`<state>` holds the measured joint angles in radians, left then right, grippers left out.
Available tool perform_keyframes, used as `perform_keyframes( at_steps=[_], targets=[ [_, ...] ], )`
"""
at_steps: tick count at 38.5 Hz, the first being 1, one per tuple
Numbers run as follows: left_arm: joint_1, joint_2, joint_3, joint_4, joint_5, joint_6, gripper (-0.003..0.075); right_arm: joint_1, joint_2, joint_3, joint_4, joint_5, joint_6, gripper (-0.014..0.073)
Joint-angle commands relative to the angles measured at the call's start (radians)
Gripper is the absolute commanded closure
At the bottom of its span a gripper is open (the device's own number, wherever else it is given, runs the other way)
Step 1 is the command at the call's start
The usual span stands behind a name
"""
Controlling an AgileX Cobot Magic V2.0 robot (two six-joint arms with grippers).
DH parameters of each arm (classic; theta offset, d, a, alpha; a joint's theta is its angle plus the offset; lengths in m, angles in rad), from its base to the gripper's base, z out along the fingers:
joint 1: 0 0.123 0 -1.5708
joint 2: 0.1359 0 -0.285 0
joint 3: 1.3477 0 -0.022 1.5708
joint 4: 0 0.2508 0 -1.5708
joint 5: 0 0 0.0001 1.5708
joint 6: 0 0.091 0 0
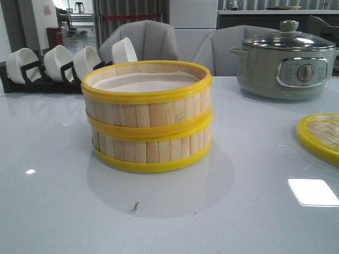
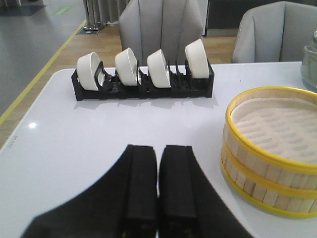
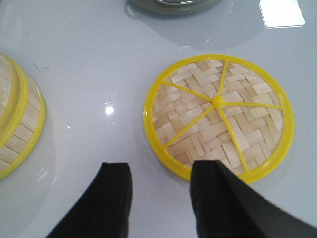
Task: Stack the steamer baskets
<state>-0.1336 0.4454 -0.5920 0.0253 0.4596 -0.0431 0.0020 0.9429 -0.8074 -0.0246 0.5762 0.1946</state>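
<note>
Two steamer baskets (image 1: 147, 117) stand stacked one on the other in the middle of the white table, with bamboo-slat walls, yellow rims and a pale liner in the top one. The left wrist view has the stack (image 2: 270, 148) off to one side of my left gripper (image 2: 158, 151), which is shut with nothing between its fingers. My right gripper (image 3: 161, 171) is open and empty above the table, with one finger over the rim of the woven lid (image 3: 218, 114). An edge of the baskets (image 3: 17, 124) shows in the right wrist view. Neither gripper appears in the front view.
A flat woven bamboo lid (image 1: 320, 135) with a yellow rim lies at the table's right edge. A grey-green electric pot (image 1: 286, 63) with a glass lid stands at the back right. A black rack with several white bowls (image 1: 63, 66) lines the back left.
</note>
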Motion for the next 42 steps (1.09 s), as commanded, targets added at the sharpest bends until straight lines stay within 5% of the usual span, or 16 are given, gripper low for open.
perform_keyframes(
  at_steps=[1,21,24,26,42],
  targets=[
    [0.004,0.001,0.022,-0.01,-0.135,-0.009,0.0627,0.0,-0.007,-0.035,0.006,-0.07,-0.003,0.0203],
    [0.004,0.001,0.083,-0.007,-0.184,-0.009,0.0627,0.0,-0.007,-0.033,0.012,-0.066,-0.003,0.0208],
    [0.004,0.001,0.083,-0.007,-0.192,-0.009,0.0627,0.0,-0.007,-0.033,0.012,-0.057,-0.003,0.0326],
    [0.004,0.001,0.083,-0.007,-0.192,-0.009,0.0627,0.0,-0.007,-0.033,0.012,-0.048,-0.003,0.0545],
    [0.004,0.001,0.083,-0.007,-0.192,-0.009,0.0627,0.0,-0.007,-0.033,0.015,-0.044,-0.003,0.0508]
  ],
)
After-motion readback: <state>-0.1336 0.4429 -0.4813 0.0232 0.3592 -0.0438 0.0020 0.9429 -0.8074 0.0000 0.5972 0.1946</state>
